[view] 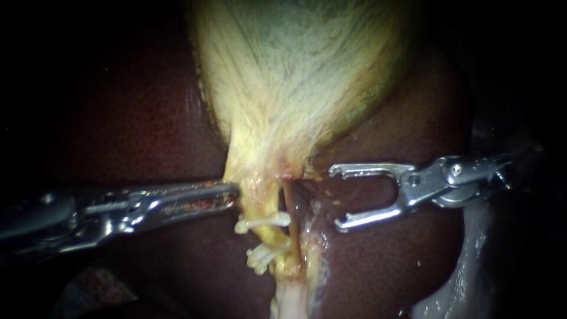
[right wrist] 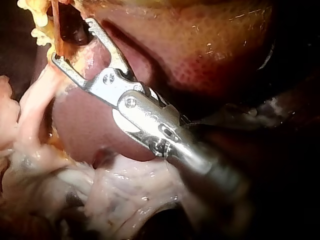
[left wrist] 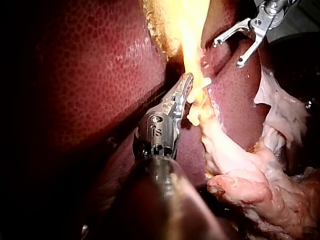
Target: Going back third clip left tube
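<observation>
A: Clips, where on the left tube (view: 267,239)?

B: Two white clips (view: 263,222) cross it below the gallbladder (view: 295,77). The lower one may be a pair; I cannot tell.

A: Right instrument (view: 335,198)?

B: Jaws wide apart and empty, just beside the thin right tube (view: 288,204), over the liver (view: 384,266).

A: Then I'd draw it straight back along its shaft, jaws apart until clear of both tubes, so neither hooked tip snags.

B: Left instrument (view: 231,192) has its jaws together, tip against the gallbladder's neck. I'd hold it steady so the tubes don't swing into the open jaws.
</observation>
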Robot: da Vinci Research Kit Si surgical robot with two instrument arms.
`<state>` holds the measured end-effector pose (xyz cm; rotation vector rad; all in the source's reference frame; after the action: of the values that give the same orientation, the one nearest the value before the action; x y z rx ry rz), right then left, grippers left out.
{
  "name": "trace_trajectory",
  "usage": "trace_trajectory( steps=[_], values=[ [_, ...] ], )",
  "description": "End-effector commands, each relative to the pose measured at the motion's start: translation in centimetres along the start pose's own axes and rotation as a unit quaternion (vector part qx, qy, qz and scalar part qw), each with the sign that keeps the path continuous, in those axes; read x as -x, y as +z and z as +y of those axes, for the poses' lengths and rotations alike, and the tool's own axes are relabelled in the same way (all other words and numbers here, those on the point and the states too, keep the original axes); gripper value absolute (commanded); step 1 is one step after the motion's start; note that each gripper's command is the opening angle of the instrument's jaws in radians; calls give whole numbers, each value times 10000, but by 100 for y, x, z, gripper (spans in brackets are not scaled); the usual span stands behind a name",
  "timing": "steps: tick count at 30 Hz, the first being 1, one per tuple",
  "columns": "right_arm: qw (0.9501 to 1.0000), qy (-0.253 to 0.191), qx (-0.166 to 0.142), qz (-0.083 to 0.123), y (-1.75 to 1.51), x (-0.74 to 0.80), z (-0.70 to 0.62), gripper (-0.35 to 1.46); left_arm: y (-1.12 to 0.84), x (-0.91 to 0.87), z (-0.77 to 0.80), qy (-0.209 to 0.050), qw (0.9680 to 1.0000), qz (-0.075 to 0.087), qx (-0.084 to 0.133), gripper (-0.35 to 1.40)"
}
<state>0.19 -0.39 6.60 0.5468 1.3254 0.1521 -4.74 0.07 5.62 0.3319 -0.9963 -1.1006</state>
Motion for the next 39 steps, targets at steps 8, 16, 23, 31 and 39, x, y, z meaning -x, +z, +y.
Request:
trace_trajectory(
  steps=[8,16,23,31,39],
  values=[
    [10000,-1,-76,10,-6,1,-4,60,15,-4,12,14,10000,-7,11,-35],
    [10000,-2,-81,10,-8,1,-5,60,44,-18,6,20,10000,56,12,-35],
    [10000,-3,-82,10,-8,1,-6,60,52,-20,3,28,9999,103,3,-35],
    [10000,-3,-82,10,-8,1,-6,60,54,-20,2,29,9999,101,6,-35],
    [10000,-4,-85,10,-9,1,-7,60,54,-20,3,29,9999,115,10,-35]
  ],
)
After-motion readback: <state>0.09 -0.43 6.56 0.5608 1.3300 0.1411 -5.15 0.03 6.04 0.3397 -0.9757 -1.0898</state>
